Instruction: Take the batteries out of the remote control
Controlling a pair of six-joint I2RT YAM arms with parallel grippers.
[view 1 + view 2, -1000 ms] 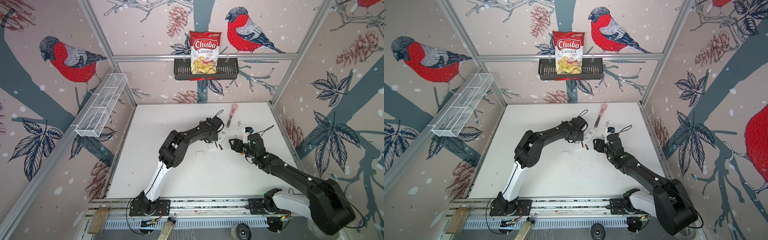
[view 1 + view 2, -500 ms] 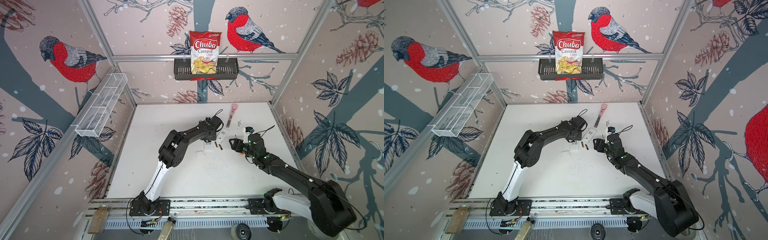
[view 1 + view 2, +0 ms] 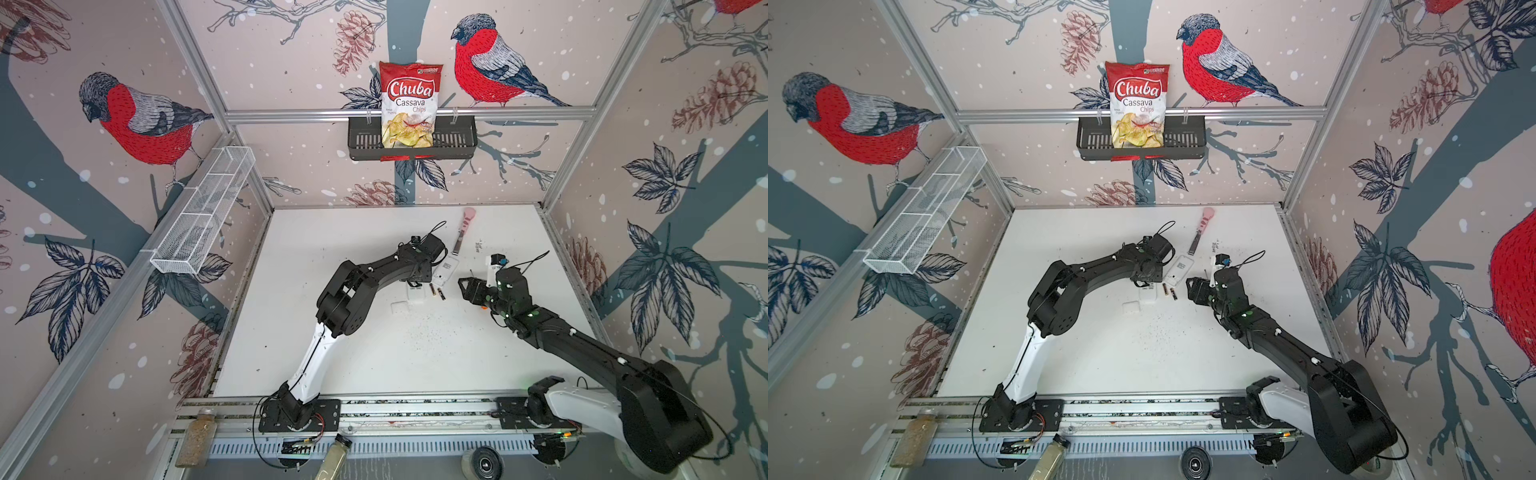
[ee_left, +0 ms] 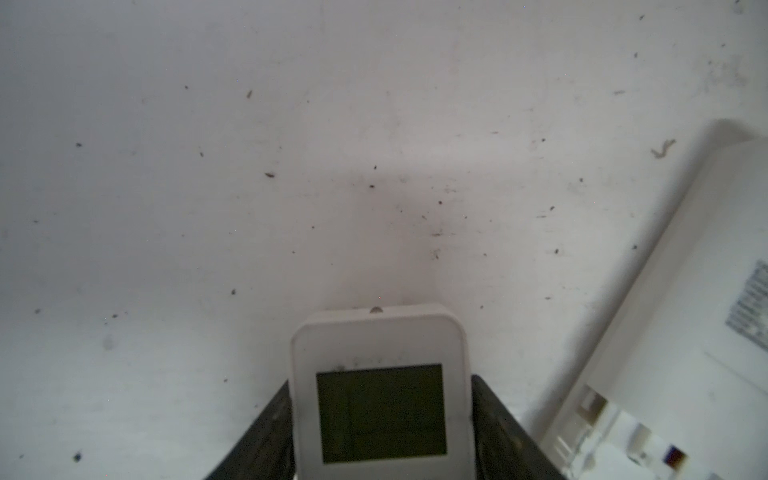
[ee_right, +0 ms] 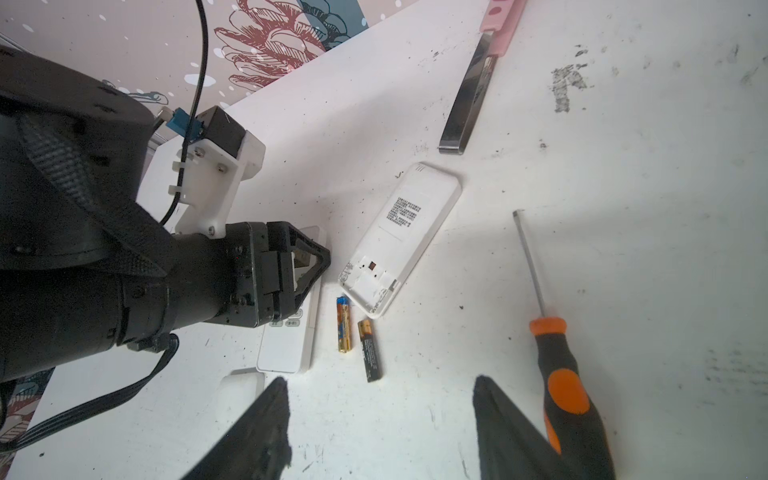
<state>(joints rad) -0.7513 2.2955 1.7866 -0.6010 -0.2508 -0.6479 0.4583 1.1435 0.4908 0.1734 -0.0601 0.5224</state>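
Back cover (image 5: 245,378): small white panel, loose on the bench (image 5: 623,249), just beside the face-up remote.
Left fingers (image 4: 274,432): I read them as closed on the sides of the face-up remote (image 4: 380,345), one finger against each long edge; the remote lies flat, display upward.
Face-up remote, contents: its back is hidden from me, so I cannot tell whether cells remain inside.
Batteries (image 5: 343,324): two, lying side by side on the bench between the two remotes, apart from both pairs of fingers; the second (image 5: 370,351) is darker with a gold end.
Face-down remote (image 5: 401,237): label side up, compartment (image 5: 370,282) uncovered and, as far as I see, empty.
Pink-handled blade (image 5: 473,95): beyond the face-down remote, untouched.
Right fingers (image 5: 266,424): spread wide, holding nothing, hovering near the batteries.
Screwdriver (image 5: 561,374): orange handle, lying on the bench beside the right fingers.
Progress, my judgement: one remote looks unloaded, its two cells out. Left to do: turn the held remote over, open it if needed, and take out whatever is inside.
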